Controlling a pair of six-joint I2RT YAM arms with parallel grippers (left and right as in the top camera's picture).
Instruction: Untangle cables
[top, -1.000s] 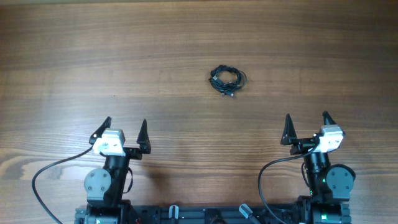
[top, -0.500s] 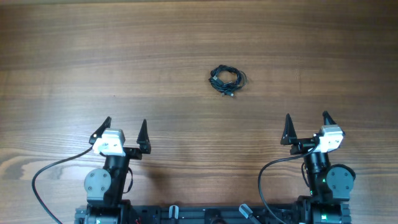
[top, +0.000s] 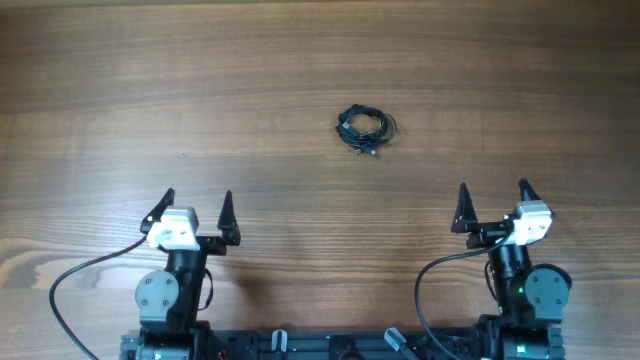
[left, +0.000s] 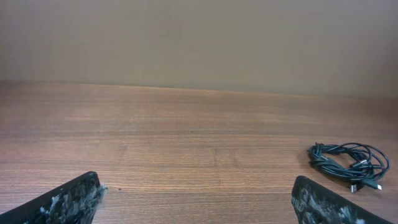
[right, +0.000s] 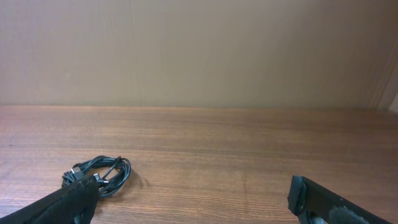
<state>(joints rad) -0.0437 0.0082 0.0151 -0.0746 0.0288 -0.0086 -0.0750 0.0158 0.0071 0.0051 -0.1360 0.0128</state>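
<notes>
Overhead, cables (top: 365, 127) lie bundled well beyond both spread jaws.

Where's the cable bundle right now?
Overhead view: the cable bundle lies on the table, farther out than the left gripper and right gripper, nearer the right one.

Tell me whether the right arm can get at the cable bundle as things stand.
Probably yes: the right gripper is open, and only bare table lies between it and the cable bundle.
</notes>
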